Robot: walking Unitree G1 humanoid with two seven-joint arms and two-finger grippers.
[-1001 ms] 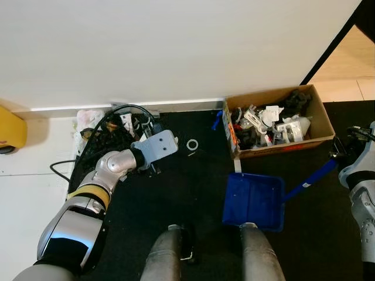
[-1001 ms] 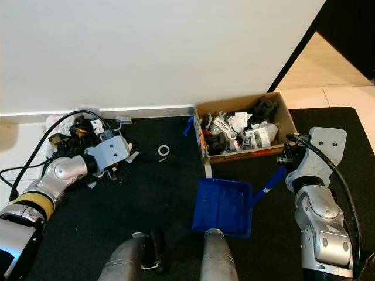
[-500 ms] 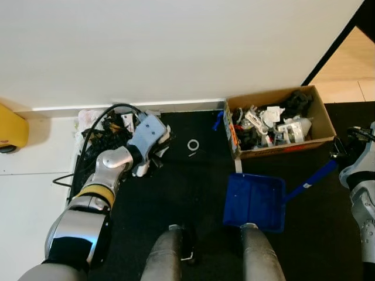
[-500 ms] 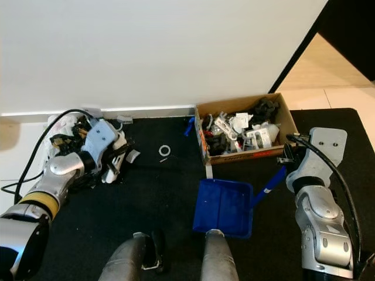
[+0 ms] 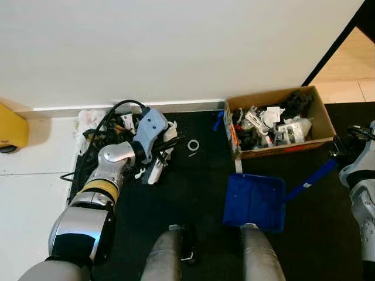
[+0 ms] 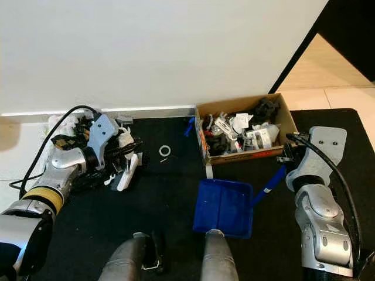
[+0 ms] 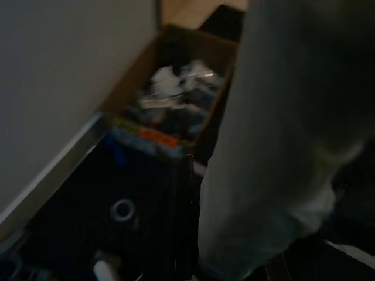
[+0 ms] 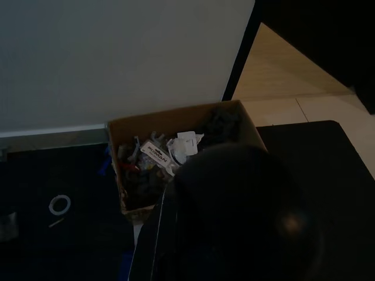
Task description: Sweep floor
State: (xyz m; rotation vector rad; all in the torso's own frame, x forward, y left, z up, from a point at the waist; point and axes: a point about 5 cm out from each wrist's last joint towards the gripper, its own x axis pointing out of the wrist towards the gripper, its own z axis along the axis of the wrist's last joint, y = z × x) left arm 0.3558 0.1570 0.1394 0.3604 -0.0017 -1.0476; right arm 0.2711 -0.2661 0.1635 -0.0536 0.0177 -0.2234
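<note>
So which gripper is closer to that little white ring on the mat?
Left. The left gripper is among the litter by the wall, just beside the white ring. The right gripper holds the blue dustpan handle, just right of the cardboard box.

White wall [image 5: 176,47], black mat [image 5: 193,187]

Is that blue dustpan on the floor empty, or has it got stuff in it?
Empty. The blue dustpan shows bare blue inside, while the litter pile and the white ring lie on the black mat.
</note>
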